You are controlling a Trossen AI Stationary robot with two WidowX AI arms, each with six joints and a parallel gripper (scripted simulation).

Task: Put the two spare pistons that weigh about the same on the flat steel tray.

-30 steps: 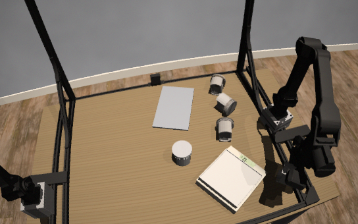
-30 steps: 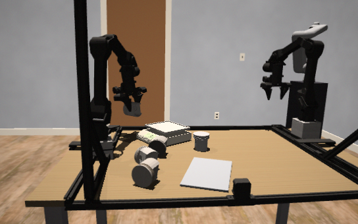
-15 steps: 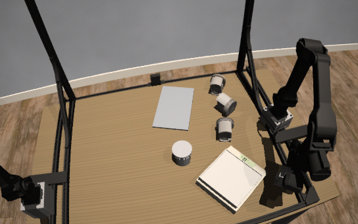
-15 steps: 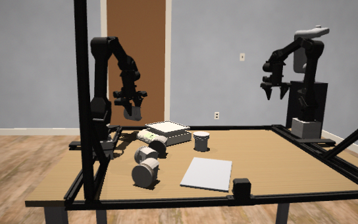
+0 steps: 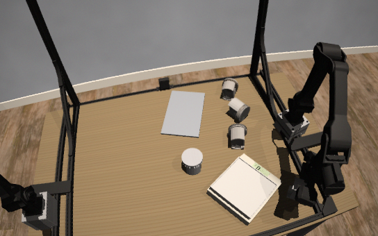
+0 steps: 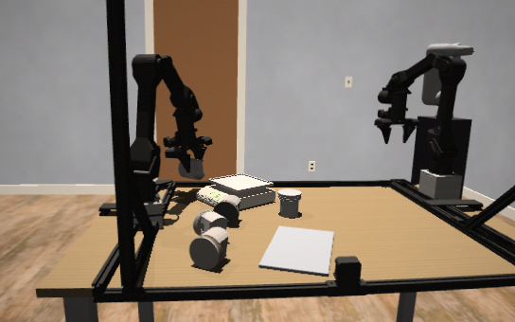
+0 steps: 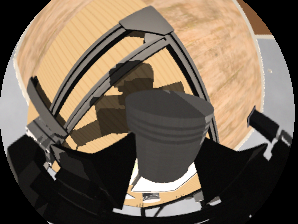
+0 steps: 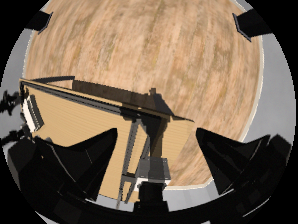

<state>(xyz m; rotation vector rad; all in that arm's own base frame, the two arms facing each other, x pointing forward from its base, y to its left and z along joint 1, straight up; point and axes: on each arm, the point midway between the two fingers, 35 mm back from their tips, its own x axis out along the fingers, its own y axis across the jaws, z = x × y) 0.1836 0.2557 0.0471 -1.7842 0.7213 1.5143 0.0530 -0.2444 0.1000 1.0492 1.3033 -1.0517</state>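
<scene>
Pale wood tops the table [image 5: 121,173] [image 6: 379,237] [image 7: 70,35] [image 8: 80,115]. Right fingers [image 6: 397,136] hang open; the tray [image 5: 184,114] [image 6: 298,251] lies bare. Beyond stands one upright piston [image 5: 192,161] [image 6: 290,204]. Onto the scale [image 5: 243,187] [image 6: 243,182], the piston gripped by the left fingers [image 5: 294,194] [image 6: 195,166] should be lowered centrally, then fully released.

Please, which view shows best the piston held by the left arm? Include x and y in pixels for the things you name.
The left wrist view: the held piston [image 7: 167,135] [image 6: 191,169] fills its centre, between the fingers. Exterior shows it small, partly covered; I cannot identify it in top; right wrist lacks it.
</scene>
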